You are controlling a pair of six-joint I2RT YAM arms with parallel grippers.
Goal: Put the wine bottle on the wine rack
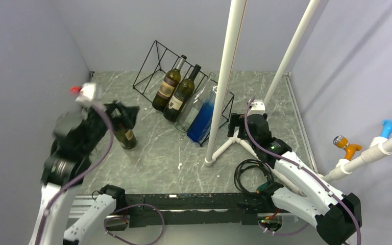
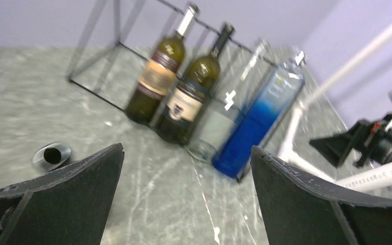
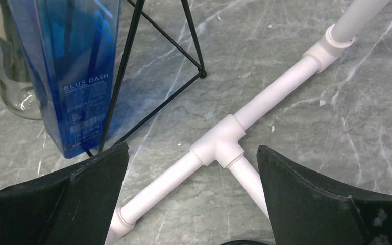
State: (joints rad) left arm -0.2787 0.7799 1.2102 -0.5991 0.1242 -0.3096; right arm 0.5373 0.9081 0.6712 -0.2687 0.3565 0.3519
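- Two black wedge-shaped fingers of the left gripper (image 2: 186, 153) fill the bottom of its wrist view. They are spread wide, with nothing between them.
- The wine bottle (image 1: 127, 137) is dark green glass with a cream label. It stands upright on the left side of the table, not on the rack.
- The left wrist view shows only its silver-rimmed open mouth (image 2: 52, 154), seen from above.
- The wine rack (image 1: 144, 62) is a black thin-wire wedge frame with slanted bars, at the rear centre of the table and well apart from the wine bottle.
- Four bottles lean on the right part of the rack: two dark green wine bottles (image 1: 168, 84), a clear glass bottle (image 2: 212, 122) and a blue square bottle (image 3: 76, 66).
- The surface is a grey marbled tabletop (image 1: 158, 148) with white veins. Pale lilac-grey walls (image 1: 25, 56) stand behind it and on both sides.
- A white plastic pipe stand (image 3: 219, 145) has its cross foot on the table, just right of the rack.
- The right gripper (image 3: 191, 153) has its fingers well apart and holds nothing. It hangs over the pipe foot, near the blue bottle's base.
- In the top view the left gripper is motion-blurred and sits just above the wine bottle, hiding its neck.
- In the wrist view the mouth lies just above the left finger's upper edge, left of its tip, outside the gap. I cannot tell whether they touch.
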